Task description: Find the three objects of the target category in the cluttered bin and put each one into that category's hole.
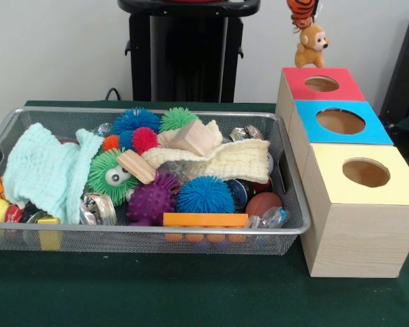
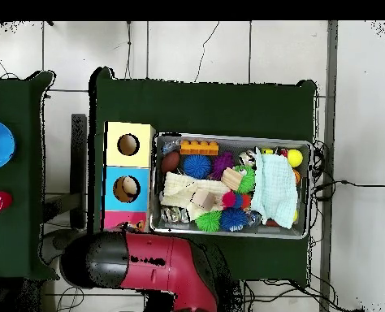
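over the desk's robot-side edge, at the corner with the boxes: an orange toy tiger with black stripes (image 1: 302,12), cut off by the top of the front view. just beneath it, a tan and orange plush monkey (image 1: 311,46), at the far rim of the light wooden box with the red top (image 1: 301,87); cannot tell whether resting there or hanging. below and nearer, the round hole (image 1: 322,84) in that red top, open and unblocked. of the gripper (image 1: 317,8), only a dark scrap beside the tiger; cannot tell whether clenched or released. in the overhead view, red and black arm (image 2: 147,264) across the same edge, covering part of the red-topped box.

next along that side of the desk, a blue-topped box (image 1: 313,129), then a yellow-topped box (image 1: 395,194). beside the boxes, the long silver wire-mesh bin (image 1: 211,232), heaped with a mint cloth (image 1: 44,174), a cream cloth (image 1: 232,160), wooden blocks (image 1: 194,138), spiky rubber balls (image 1: 204,194) and an orange brick (image 1: 204,219).
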Robot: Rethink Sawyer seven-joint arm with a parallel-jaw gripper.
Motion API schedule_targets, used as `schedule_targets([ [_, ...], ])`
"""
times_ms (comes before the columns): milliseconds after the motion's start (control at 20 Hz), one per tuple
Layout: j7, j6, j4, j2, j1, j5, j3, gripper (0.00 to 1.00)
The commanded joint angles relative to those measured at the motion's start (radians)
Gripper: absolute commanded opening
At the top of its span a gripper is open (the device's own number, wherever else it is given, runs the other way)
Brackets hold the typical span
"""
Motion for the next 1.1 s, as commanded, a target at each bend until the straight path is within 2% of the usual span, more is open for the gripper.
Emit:
schedule_targets([
  [50, 0.249, -0.001, 0.046, 0.025, -0.003, 0.05, 0.006, 0.0],
  [350, 0.229, -0.151, 0.155, 0.05, -0.02, 0.109, 0.037, 0.0],
  [500, 0.255, -0.205, 0.187, 0.059, 0.003, 0.12, 0.032, 0.0],
  [750, 0.275, -0.251, 0.233, 0.062, 0.027, 0.164, 0.035, 0.0],
  [900, 0.252, -0.317, 0.258, 0.088, 0.011, 0.192, 0.059, 0.0],
  [1100, 0.249, -0.315, 0.264, 0.09, 0.02, 0.213, 0.054, 0.0],
])
